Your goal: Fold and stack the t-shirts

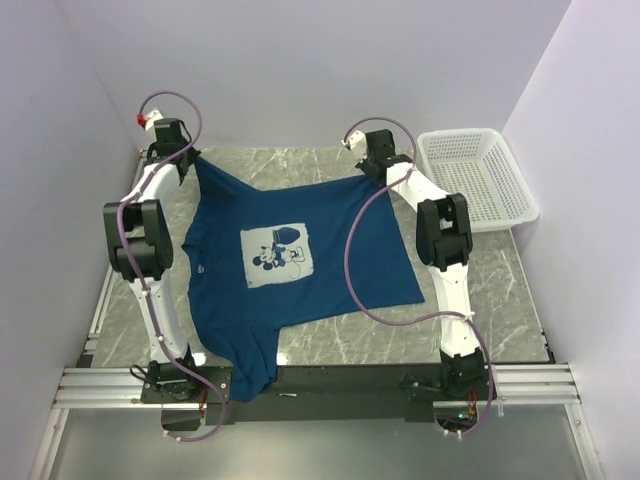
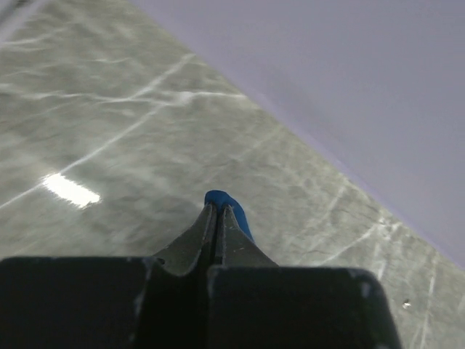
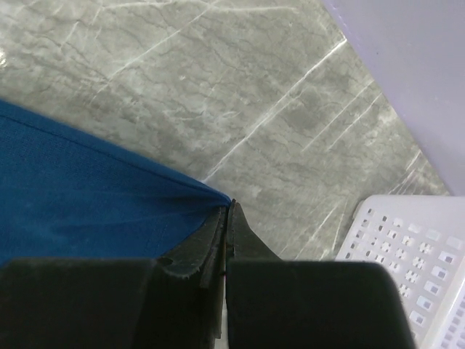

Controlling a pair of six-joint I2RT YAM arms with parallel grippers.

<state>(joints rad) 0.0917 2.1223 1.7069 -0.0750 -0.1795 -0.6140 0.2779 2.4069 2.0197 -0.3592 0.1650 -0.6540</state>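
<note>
A dark blue t-shirt (image 1: 290, 265) with a pale cartoon print lies spread on the grey marble table (image 1: 470, 300), its near end hanging over the front edge. My left gripper (image 1: 190, 157) is shut on the shirt's far left corner; a bit of blue cloth (image 2: 231, 207) pokes out past the closed fingertips. My right gripper (image 1: 375, 172) is shut on the far right corner, and the cloth (image 3: 87, 196) stretches away to the left of it. Both corners are held near the back of the table.
A white plastic basket (image 1: 478, 175) stands at the back right, its corner also in the right wrist view (image 3: 414, 254). Lilac walls close in the back and both sides. A black rail runs along the table's front edge (image 1: 340, 378).
</note>
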